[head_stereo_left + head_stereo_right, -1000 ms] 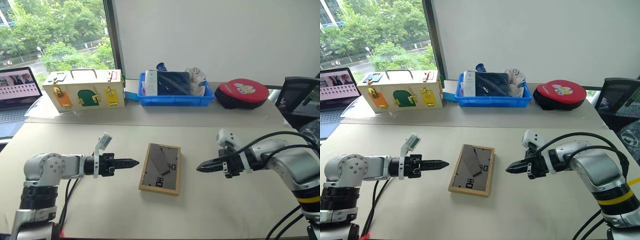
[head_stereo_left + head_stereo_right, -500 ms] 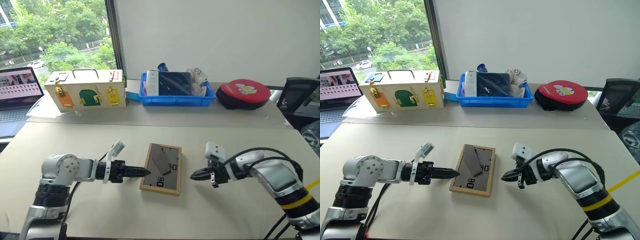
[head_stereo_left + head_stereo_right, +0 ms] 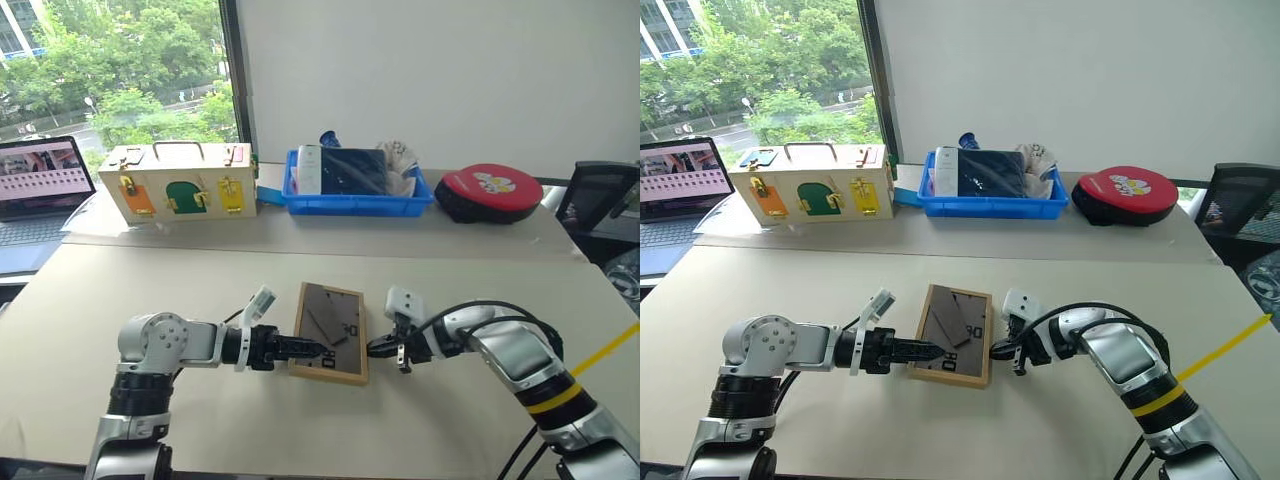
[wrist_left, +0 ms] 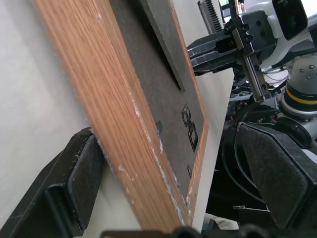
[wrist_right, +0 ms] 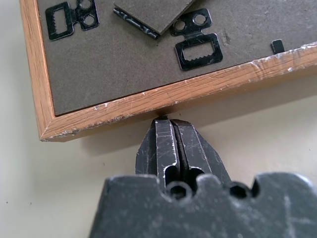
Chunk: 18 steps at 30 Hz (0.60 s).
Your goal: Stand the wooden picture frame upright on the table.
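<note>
The wooden picture frame (image 3: 330, 318) lies face down in the middle of the table (image 3: 150, 280), its dark grey back panel, stand and black clips facing up. My left gripper (image 3: 316, 352) is open at the frame's near left edge; in the left wrist view that wooden edge (image 4: 124, 124) runs between its two fingers (image 4: 84, 173). My right gripper (image 3: 373, 348) is shut, holding nothing. Its tips (image 5: 166, 124) touch the frame's right wooden edge (image 5: 148, 99) low down, opposite the left gripper.
Along the back stand a cream wooden box with coloured doors (image 3: 180, 183), a blue bin of items (image 3: 358, 185) and a red round case (image 3: 490, 192). A laptop (image 3: 40, 185) sits at the far left, and a black chair (image 3: 600, 200) at the right.
Both grippers have closed in on the frame from either side and sunk toward the table. The right one now touches the frame's edge, and the left fingers straddle the opposite edge.
</note>
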{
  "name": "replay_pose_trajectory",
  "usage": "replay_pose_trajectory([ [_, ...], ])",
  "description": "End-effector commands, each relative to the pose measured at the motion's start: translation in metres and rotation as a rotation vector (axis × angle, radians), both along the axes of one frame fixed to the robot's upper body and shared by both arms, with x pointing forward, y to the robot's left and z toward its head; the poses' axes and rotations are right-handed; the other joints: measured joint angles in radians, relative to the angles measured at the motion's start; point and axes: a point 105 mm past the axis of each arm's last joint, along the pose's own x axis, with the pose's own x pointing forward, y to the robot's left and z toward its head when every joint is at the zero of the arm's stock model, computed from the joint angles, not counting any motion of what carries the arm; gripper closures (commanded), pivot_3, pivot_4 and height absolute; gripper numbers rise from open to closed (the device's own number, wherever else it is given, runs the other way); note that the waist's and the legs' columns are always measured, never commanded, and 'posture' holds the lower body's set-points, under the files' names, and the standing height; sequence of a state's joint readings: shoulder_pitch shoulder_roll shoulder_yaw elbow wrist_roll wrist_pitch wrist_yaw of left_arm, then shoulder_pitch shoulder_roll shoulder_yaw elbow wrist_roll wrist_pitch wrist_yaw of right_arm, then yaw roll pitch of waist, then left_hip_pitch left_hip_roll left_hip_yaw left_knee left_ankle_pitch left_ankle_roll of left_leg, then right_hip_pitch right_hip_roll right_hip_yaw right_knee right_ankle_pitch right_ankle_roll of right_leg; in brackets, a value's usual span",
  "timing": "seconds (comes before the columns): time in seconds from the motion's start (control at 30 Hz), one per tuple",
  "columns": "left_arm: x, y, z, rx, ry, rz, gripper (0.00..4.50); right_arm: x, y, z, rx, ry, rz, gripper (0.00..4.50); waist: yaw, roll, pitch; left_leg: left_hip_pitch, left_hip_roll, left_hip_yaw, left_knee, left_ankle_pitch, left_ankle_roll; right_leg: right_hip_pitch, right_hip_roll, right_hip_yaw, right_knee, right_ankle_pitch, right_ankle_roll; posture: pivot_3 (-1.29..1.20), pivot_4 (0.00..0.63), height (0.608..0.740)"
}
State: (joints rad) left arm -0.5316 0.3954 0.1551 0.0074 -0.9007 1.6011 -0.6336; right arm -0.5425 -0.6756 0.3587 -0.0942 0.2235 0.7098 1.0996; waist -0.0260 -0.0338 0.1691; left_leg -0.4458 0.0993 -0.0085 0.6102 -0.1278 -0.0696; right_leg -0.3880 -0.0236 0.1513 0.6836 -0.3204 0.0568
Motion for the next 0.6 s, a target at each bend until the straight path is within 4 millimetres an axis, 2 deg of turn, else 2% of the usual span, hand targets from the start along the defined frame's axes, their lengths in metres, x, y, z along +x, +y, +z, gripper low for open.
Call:
replay_pose_trajectory([
  [0.03, -0.003, -0.005, 0.003, -0.027, 0.002, -0.018, 0.02, -0.001, 0.008, 0.000, 0.004, -0.015, 0.022, 4.50, -0.005, 0.000, 0.000, 0.000, 0.000, 0.000, 0.000, 0.000, 0.000, 0.000, 0.000, 0.000, 0.000, 0.000, 0.000, 0.00, 0.150, 0.723],
  [0.13, -0.001, -0.001, 0.002, -0.021, 0.003, 0.006, 0.02, -0.002, 0.006, -0.002, 0.001, -0.011, 0.021, 4.50, -0.012, 0.000, 0.000, 0.000, 0.000, 0.000, 0.000, 0.000, 0.000, 0.000, 0.000, 0.000, 0.000, 0.000, 0.000, 0.00, 0.150, 0.723],
  [0.23, 0.002, 0.006, 0.004, -0.023, 0.002, 0.034, 0.73, -0.001, 0.002, -0.002, -0.006, -0.012, 0.016, 4.50, -0.016, 0.000, 0.000, 0.000, 0.000, -0.001, 0.000, 0.000, 0.000, 0.000, 0.000, 0.000, 0.000, 0.000, 0.000, 0.00, 0.150, 0.723],
  [0.47, 0.006, 0.006, 0.012, -0.087, -0.003, 0.050, 3.25, 0.007, -0.008, 0.009, -0.015, -0.051, -0.013, 4.50, -0.016, 0.000, 0.000, 0.000, 0.000, -0.001, -0.001, 0.000, 0.000, 0.000, 0.000, 0.000, 0.000, 0.000, 0.000, 0.00, 0.150, 0.723],
  [0.6, 0.014, 0.006, 0.023, -0.142, -0.019, 0.076, 3.35, 0.016, -0.025, 0.030, -0.001, -0.084, -0.062, 4.50, -0.014, 0.000, 0.000, -0.001, -0.001, -0.001, -0.001, 0.000, 0.000, 0.000, 0.000, 0.000, -0.001, 0.000, 0.000, 0.00, 0.150, 0.723],
])
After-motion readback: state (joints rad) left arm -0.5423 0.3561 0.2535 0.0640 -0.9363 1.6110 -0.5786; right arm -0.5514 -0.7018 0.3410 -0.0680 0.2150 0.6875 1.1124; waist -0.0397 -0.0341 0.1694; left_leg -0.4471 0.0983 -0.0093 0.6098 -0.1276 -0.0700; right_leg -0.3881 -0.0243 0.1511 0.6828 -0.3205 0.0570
